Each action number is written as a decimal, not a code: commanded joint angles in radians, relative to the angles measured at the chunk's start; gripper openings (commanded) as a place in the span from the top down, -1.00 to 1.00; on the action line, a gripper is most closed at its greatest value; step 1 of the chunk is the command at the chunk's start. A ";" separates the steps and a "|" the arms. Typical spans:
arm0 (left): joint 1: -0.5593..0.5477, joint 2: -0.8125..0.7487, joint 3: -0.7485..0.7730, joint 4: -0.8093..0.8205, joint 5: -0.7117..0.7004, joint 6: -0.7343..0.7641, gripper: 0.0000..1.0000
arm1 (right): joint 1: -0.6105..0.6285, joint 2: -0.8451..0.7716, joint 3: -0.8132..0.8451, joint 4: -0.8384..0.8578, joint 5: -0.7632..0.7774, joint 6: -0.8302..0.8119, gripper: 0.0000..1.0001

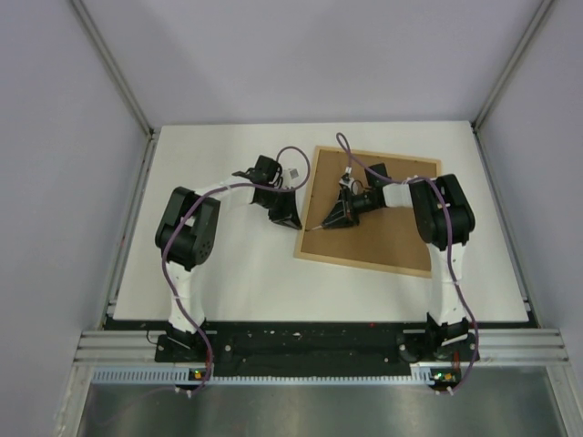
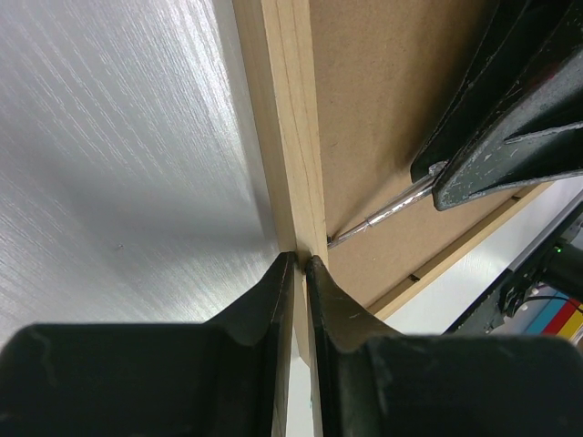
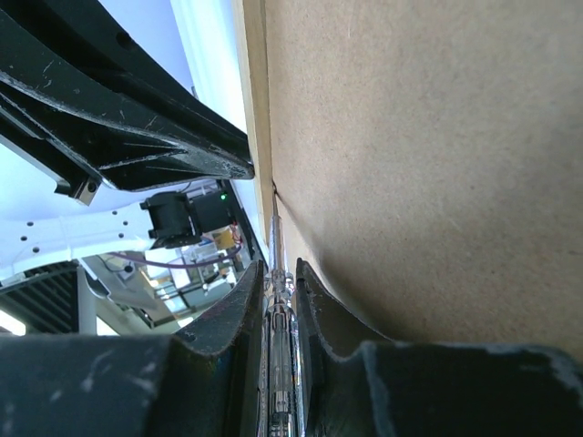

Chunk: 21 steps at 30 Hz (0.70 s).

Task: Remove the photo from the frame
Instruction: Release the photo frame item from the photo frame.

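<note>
The left hand (image 2: pixel 301 262) is pressing, closed, on the rail of the frame (image 2: pixel 287 109). The right hand (image 3: pixel 278 269) is gripping a thin metal tool (image 3: pixel 276 319), whose tip is probing the seam beside the backing board (image 3: pixel 410 164). The photo is presumably lying hidden beneath that board. It is probably light, floppy paper, best pinched by its margin.

The frame (image 2: pixel 290 137) is light tan wood with fine straight grain. The board (image 3: pixel 410 164) is plain brown. The table (image 2: pixel 118 155) is white, faintly streaked. The left gripper (image 2: pixel 301 264) and right gripper (image 3: pixel 278 269) are black with pale scuffs. The rod (image 2: pixel 383 214) is silver, the cables (image 1: pixel 293 155) purple.
</note>
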 commanded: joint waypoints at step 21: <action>-0.039 0.012 -0.002 0.016 0.009 -0.010 0.71 | -0.057 -0.012 0.032 -0.065 0.073 -0.063 1.00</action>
